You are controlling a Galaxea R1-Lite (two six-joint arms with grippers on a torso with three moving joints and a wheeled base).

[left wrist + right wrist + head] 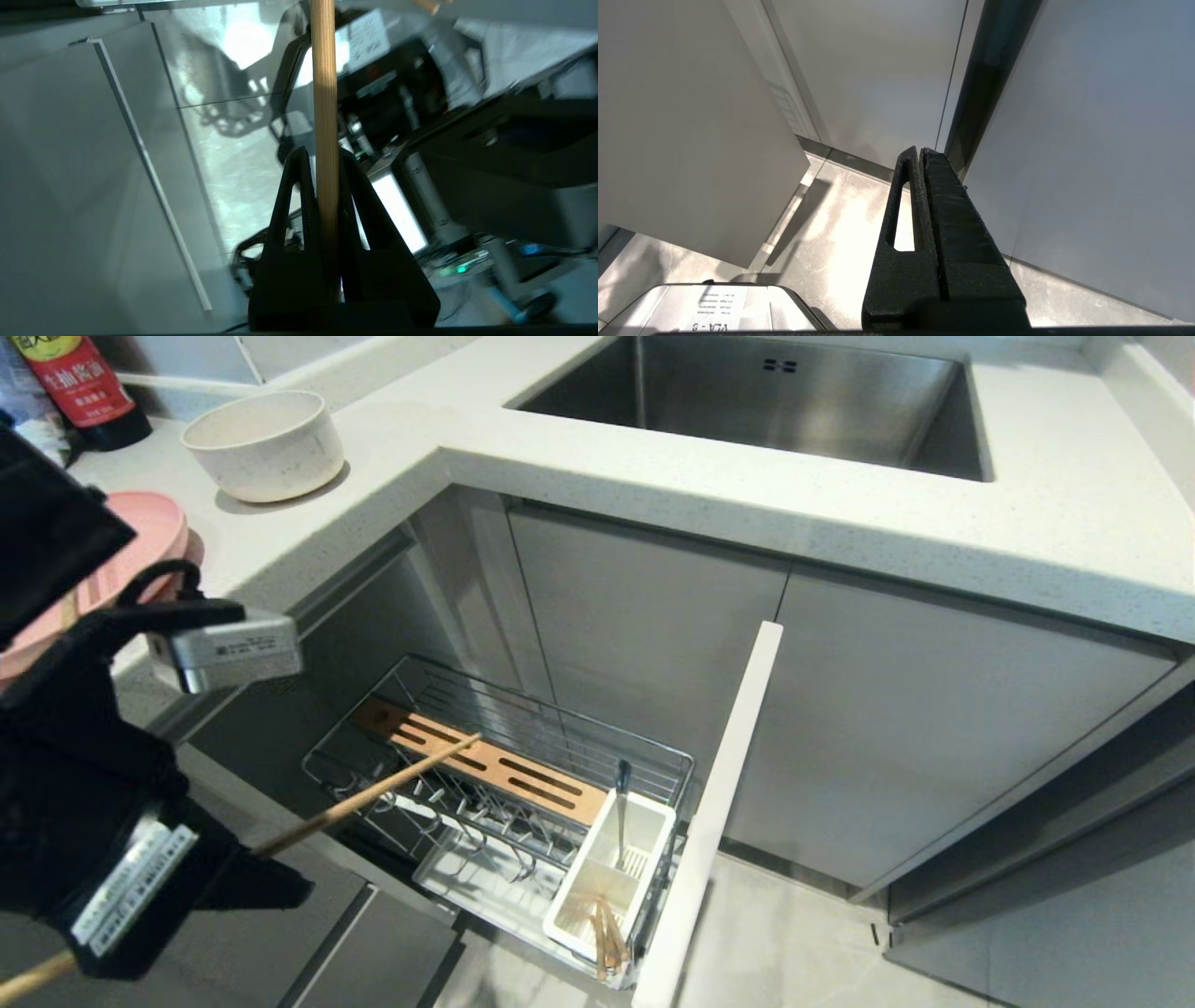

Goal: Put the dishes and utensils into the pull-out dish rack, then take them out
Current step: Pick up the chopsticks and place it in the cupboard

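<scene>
Left gripper [324, 156], black, with two tapered fingers [292, 196] pinched tight on a light wooden chopstick [325, 93]. In the head view, held low at the left edge [121, 887], the same stick [373, 795] slanting up and away, its far tip just over the slotted wooden strip [504, 767] of the pull-out dish rack [523, 803]. One stick only in the grip; butt end poking out below the wrist at the bottom left corner.

Rack drawn out of the corner cabinet: chrome wire basket, white plastic tray [485, 887] beneath, narrow white cabinet front [714, 812] standing edge-on on its right. Near that front, a white utensil caddy [611, 877] with a slim silver metal fork [621, 812] upright in its far compartment and more light wooden sticks [605, 924] leaning in its near one; how many, impossible to tell.

Up on the pale speckled countertop [840, 513], a small cream-white speckled bowl [264, 443], and beside it toward the left a large round flat pink plate [140, 546], half hidden behind the black arm. Dark bottle with a red label [84, 387] at the far left corner. Steel sink [766, 401] sunk into the counter, well apart from the bowl.

Right gripper [920, 154] hanging by a grey cabinet door above the tiled floor [840, 233], fingers pressed together on nothing.
</scene>
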